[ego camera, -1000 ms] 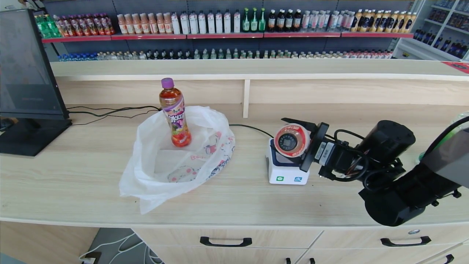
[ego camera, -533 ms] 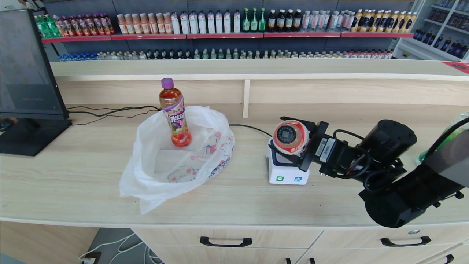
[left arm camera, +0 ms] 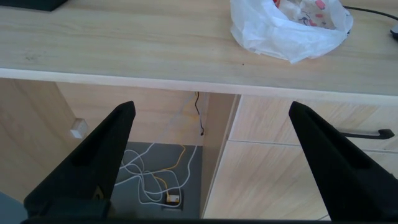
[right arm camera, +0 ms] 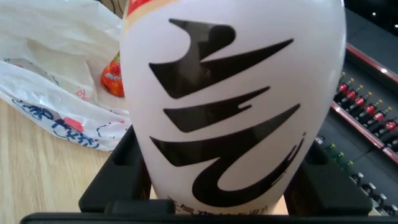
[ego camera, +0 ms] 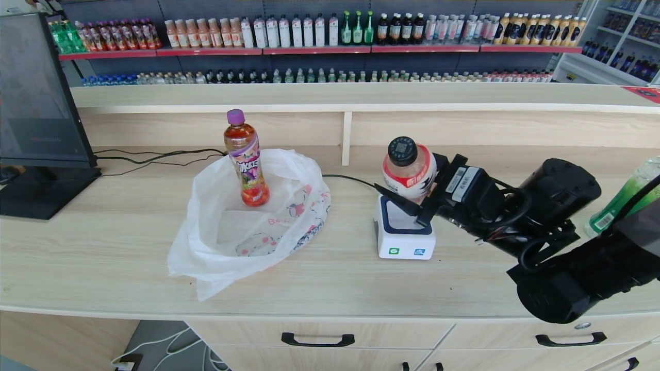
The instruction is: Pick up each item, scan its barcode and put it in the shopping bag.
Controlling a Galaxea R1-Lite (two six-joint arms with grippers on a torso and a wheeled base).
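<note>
one bottle swung cap-up above the scanner

left gripper (left arm camera: 208, 155) hangs out past the counter's front edge, its fingers spread wide with nothing between them. the crumpled white plastic shopping bag (ego camera: 247, 221) lies open on the pale wooden counter (ego camera: 103, 247). a tall orange-red drink bottle with a purple cap (ego camera: 245, 159) stands upright at the bag's 12 o'clock side. at 3 o'clock of the bag sits the small white box scanner (ego camera: 405, 237). a second ago the squat white bottle with a black cap and red band (ego camera: 409, 172) was tipped low against the scanner, cap towards the camera. now it is turned cap-up and raised just above the scanner. right gripper (ego camera: 416, 180) clamps it across the body, one finger on each side. the scan pass looks finished, so a carry towards 9 o'clock into the bag is probably next. a green bottle (ego camera: 624, 198) shows at the counter's 3 o'clock end, likely yet to be scanned.
</note>
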